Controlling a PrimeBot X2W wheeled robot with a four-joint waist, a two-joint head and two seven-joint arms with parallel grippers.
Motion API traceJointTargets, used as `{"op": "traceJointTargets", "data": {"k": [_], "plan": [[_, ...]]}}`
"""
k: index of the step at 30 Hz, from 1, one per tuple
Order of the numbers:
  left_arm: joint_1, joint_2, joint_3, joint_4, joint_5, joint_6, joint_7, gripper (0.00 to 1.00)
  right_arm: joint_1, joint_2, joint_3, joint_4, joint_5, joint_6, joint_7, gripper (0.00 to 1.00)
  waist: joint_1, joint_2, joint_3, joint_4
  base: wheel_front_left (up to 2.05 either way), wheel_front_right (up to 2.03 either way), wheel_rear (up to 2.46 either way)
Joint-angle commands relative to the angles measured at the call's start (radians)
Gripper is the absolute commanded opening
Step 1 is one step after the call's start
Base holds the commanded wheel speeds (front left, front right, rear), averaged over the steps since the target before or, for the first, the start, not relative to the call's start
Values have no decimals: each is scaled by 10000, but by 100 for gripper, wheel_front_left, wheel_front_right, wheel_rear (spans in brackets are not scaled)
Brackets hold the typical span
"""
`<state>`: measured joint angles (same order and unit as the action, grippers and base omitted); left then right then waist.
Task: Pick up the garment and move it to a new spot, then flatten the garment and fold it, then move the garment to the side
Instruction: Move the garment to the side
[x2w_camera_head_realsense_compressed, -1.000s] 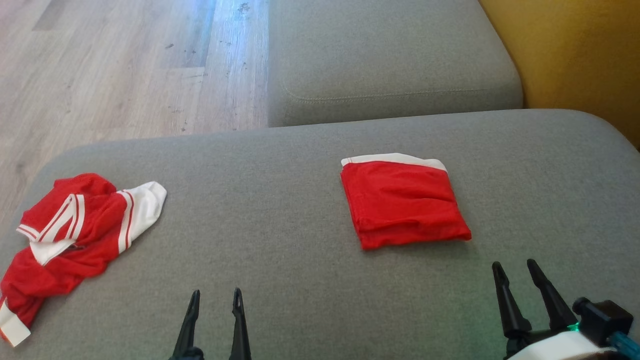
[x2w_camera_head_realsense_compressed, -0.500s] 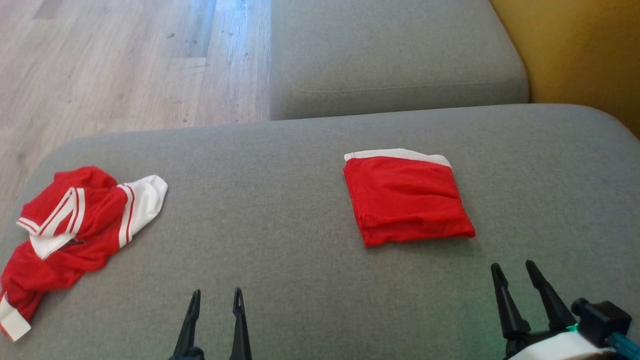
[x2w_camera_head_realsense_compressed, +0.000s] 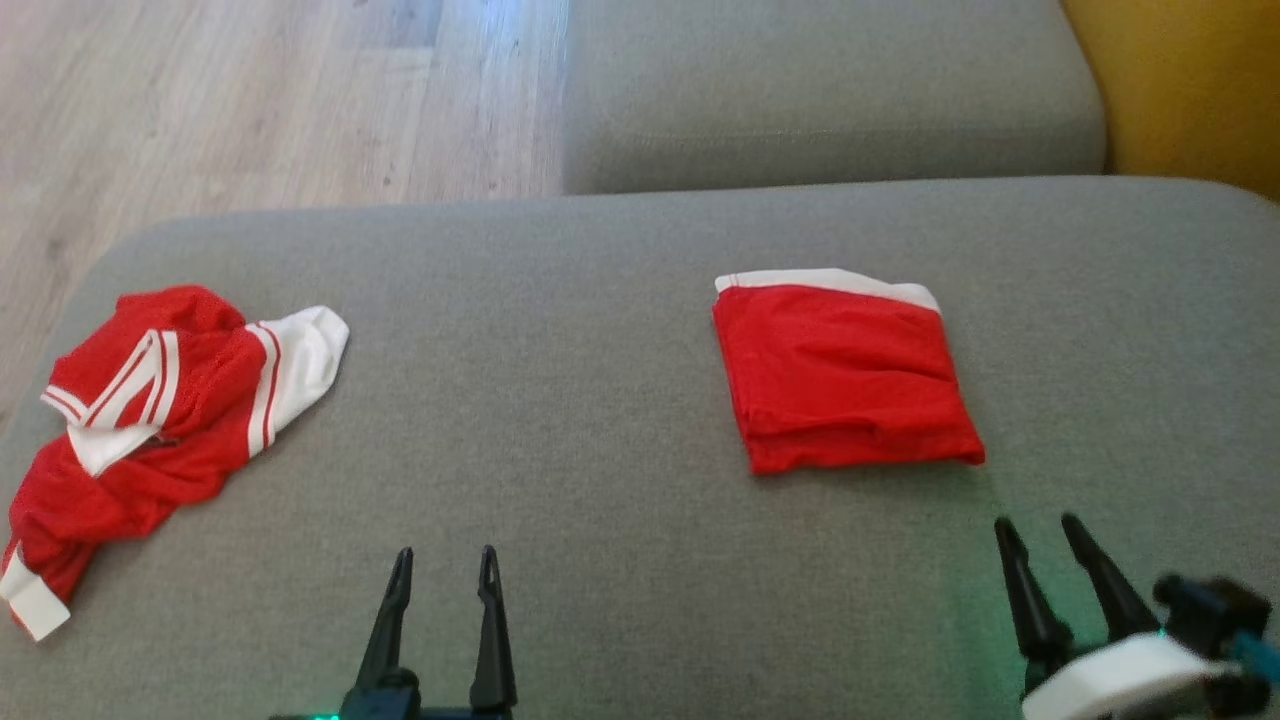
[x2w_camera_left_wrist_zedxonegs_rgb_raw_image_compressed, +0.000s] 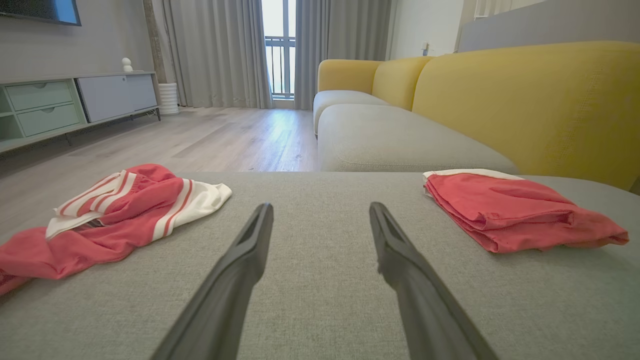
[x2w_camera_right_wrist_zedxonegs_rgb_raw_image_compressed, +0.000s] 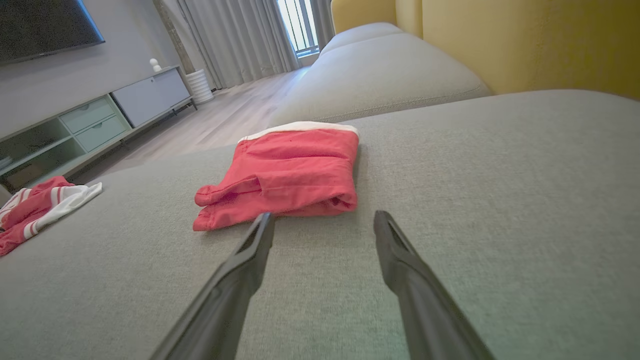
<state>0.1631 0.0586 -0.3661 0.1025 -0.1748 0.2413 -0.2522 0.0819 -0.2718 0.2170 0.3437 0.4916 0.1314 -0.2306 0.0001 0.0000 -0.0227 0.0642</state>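
Observing only a head-camera shift, you have both sets of jaws apart and empty; crumpled garment (x2w_camera_head_realsense_compressed: 150, 420) unmoved, folded garment (x2w_camera_head_realsense_compressed: 850, 380) undisturbed, pickup outstanding.

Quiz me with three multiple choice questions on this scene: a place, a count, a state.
1. The folded red garment lies on the grey cushion: A) toward the robot's right B) toward the robot's left C) hanging off the edge
2. Garments on the cushion: A) one B) two C) three
3. The left gripper and right gripper are: A) shut on cloth B) open and empty C) one open, one shut
Answers: 1 A, just ahead of the right gripper. 2 B, that one plus a crumpled red-and-white garment. 3 B, jaws apart, nothing between.
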Motion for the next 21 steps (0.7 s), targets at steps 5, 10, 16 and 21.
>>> {"op": "traceJointTargets", "data": {"k": [5, 10, 16, 21], "plan": [[-888, -83, -22, -328, 54, 20, -95, 100, -1675, -780, 413, 36, 1305, -7, 960, 100, -1, 0, 899, 280, 0, 0, 0], [-1461, -83, -177, -309, 30, 1, -95, 100, -3040, -1623, 538, 381, 3330, -7, 2769, 100, -1, 0, 1630, 528, 0, 0, 0], [-1815, -83, -370, -284, -39, 3, -95, 100, -3948, -2251, 593, 858, 4759, -7, 4440, 100, -1, 0, 2065, 734, 0, 0, 0], [-2172, -83, -609, -297, -110, 23, -95, 100, -4589, -2471, 522, 1272, 5858, -7, 5453, 100, -1, 0, 2480, 971, 0, 0, 0]]}}
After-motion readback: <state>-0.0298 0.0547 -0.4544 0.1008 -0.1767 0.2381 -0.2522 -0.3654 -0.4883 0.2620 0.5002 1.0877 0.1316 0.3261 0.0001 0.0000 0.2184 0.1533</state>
